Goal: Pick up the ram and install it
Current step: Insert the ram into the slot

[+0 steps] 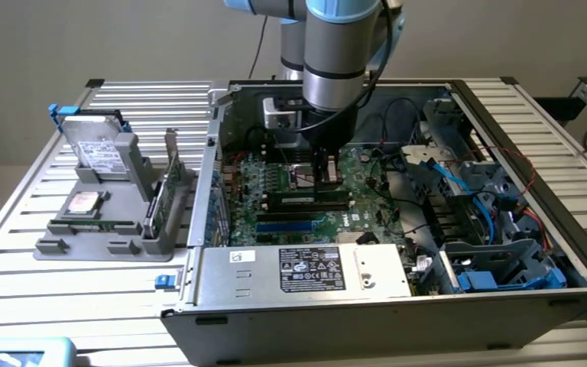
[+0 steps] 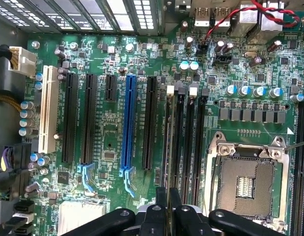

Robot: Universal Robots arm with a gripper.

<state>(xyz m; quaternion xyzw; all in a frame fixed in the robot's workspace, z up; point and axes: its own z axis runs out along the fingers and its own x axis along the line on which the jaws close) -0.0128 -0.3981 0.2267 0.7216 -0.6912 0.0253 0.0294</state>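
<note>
Arm: the arm (image 1: 335,46) is reaching straight down into the open case (image 1: 375,310), over the middle of the motherboard (image 2: 112,132).
Gripper: the gripper (image 1: 324,182) is hovering low at the memory slots (image 2: 190,137). In the wrist view, the gripper (image 2: 167,194) is showing its black fingers (image 2: 160,209) drawn close together, pinching the ram's thin upper edge.
Ram: the ram (image 1: 304,200) is standing on edge in the slot bank, lengthwise along a slot, directly under the fingers. In the wrist view, the ram (image 2: 167,147) is appearing as a thin line running away from the fingertips, along the slot nearest the black expansion slots. Whether it is fully seated – cannot tell.
Neighbours: the blue slot (image 2: 128,123) is lying a couple of slots away on one side, and the bare CPU socket (image 2: 247,182) is sitting on the other side, beyond the slot bank.
Tray: a grey tray (image 1: 79,248) is sitting on the table (image 1: 120,99) at the exterior view's left, well apart from the gripper – holding a drive (image 1: 100,149), a square processor (image 1: 82,203) and an upright card (image 1: 166,187).
</note>
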